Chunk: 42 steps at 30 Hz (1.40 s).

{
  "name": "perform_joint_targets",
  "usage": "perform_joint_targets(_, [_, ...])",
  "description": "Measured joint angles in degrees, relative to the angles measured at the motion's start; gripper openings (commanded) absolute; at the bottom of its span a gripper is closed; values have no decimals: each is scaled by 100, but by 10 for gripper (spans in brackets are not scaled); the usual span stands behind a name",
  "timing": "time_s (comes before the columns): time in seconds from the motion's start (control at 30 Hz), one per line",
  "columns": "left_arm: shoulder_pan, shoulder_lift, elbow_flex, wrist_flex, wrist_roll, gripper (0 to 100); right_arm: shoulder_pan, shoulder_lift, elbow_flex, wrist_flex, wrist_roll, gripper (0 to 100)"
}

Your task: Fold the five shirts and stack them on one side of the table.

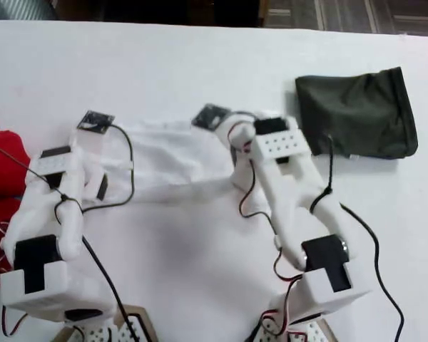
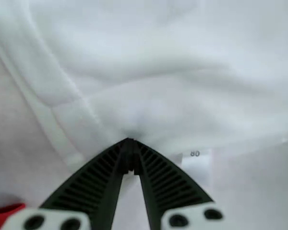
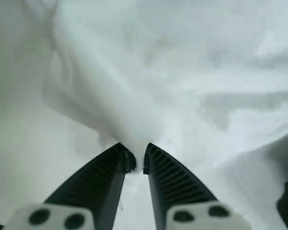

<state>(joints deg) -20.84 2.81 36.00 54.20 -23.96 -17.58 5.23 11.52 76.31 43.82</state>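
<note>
White cloth shirt [image 1: 164, 160] is being folded, left gripper [image 2: 130, 158] and right gripper [image 3: 136, 163] seemingly pinching it, needing a matched lift-over.

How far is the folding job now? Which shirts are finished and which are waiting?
Done: one dark green shirt lies folded on the right side of the table. In hand: the white shirt lies mid-table, with the left gripper and the right gripper each shut on its fabric. Left: the red shirt sits bunched at the left edge, not yet folded, and nothing is stacked on the green one.
</note>
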Motion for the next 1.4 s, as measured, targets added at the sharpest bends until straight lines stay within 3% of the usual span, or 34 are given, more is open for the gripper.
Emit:
perform_joint_targets(0.17, [0,0,0,0,0,27,26,176,-888,105,158,19])
perform_joint_targets(0.4, [0,0,0,0,0,27,70,1574,-2400,105,158,24])
perform_joint_targets(0.63, [0,0,0,0,0,27,334,3622,-4888,721,141,235])
perform_joint_targets(0.83, [0,-9,44,-26,0,27,677,5169,-7191,1301,105,185])
perform_joint_targets(0.97, [0,-9,44,-26,0,27,993,5644,-8624,1688,-413,166])
perform_joint_targets(1.13, [0,-9,44,-26,0,27,1037,5662,-10163,2321,-1037,9])
perform_joint_targets(1.27, [0,-9,44,-26,0,27,1037,5653,-10382,2374,-1116,21])
perform_joint_targets(1.4, [0,-9,44,-26,0,27,1055,5398,-9705,2374,-1116,19])
